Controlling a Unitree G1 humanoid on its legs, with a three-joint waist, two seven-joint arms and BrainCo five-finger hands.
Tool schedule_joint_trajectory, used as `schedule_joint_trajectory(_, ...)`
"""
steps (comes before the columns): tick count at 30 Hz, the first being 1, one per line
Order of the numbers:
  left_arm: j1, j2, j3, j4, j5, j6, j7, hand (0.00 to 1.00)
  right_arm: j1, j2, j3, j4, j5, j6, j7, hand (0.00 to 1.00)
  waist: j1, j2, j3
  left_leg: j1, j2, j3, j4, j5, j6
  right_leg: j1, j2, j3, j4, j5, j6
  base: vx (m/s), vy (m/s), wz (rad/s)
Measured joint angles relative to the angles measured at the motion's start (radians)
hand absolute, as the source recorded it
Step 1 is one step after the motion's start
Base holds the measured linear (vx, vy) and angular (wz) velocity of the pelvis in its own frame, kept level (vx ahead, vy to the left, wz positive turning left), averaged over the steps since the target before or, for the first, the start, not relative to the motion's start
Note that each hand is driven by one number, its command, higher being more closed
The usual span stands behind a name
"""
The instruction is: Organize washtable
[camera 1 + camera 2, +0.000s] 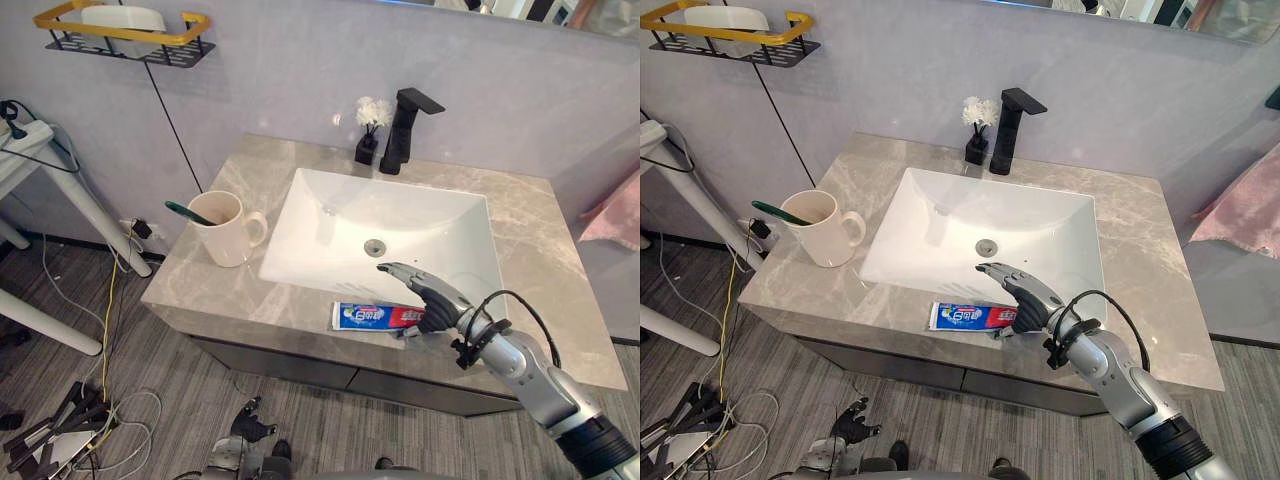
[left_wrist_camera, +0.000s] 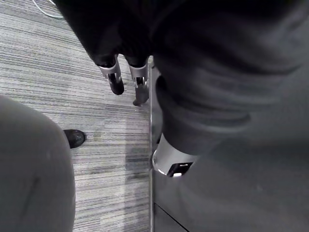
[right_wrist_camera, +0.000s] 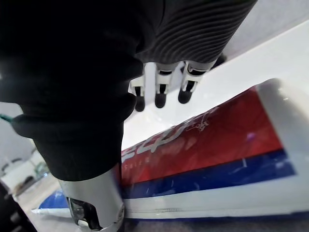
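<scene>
Grey marble washtable (image 1: pixel 230 190) stands against a pale wall, with a white sink (image 1: pixel 400 215) set in its middle. At the far rim stand a black faucet (image 1: pixel 405 130) and a small vase of white flowers (image 1: pixel 370 130) just to its left. A cream mug (image 1: pixel 225 235) holding a green toothbrush (image 1: pixel 190 213) sits left of the sink. The toothpaste tube (image 1: pixel 370 316) lies flat along the near edge. The right hand (image 1: pixel 432 295) is over the tube's right end, fingers (image 3: pixel 161 92) straight and spread above it, grasping nothing. The left hand (image 1: pixel 245 435) hangs low near the striped floor (image 2: pixel 96 96), fingers relaxed.
</scene>
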Motion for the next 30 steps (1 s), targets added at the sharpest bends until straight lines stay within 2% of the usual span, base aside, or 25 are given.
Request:
schedule_joint_trajectory(8, -0.002, 0.004, -0.001, 0.000, 0.000, 0.001, -0.001, 0.00, 0.005, 0.000, 0.014, 0.003, -0.033, -0.003, 0.001, 1.00, 0.002, -0.011, -0.001, 0.001, 0.000, 0.001, -0.001, 0.000, 0.000, 0.000, 0.000, 0.001, 0.000, 0.000, 0.000, 0.00, 0.000, 0.00)
schedule_joint_trajectory(20, -0.005, 0.019, 0.009, 0.002, -0.009, 0.002, 0.002, 0.00, -0.004, 0.008, 0.021, 0.003, -0.006, -0.013, 0.003, 1.00, 0.005, -0.024, -0.004, 0.001, 0.000, 0.003, -0.004, 0.001, 0.000, 0.000, 0.001, 0.003, -0.006, 0.004, -0.001, 0.00, 0.000, 0.00)
schedule_joint_trajectory(27, 0.033, 0.028, 0.173, -0.006, -0.085, 0.001, 0.027, 0.00, 0.023, 0.015, 0.002, 0.001, 0.023, -0.016, 0.004, 1.00, 0.004, -0.029, -0.008, 0.001, 0.001, 0.005, -0.004, 0.001, 0.000, 0.000, 0.001, 0.005, -0.009, 0.006, -0.001, 0.00, 0.000, 0.00)
schedule_joint_trajectory(30, 0.099, 0.055, 0.310, -0.110, -0.135, 0.003, 0.072, 0.00, 0.050, 0.024, -0.025, -0.003, 0.039, -0.022, 0.003, 1.00, 0.006, -0.028, -0.008, -0.001, 0.002, 0.006, -0.004, 0.000, 0.000, -0.001, 0.002, 0.005, -0.010, 0.006, -0.001, 0.00, 0.000, 0.00)
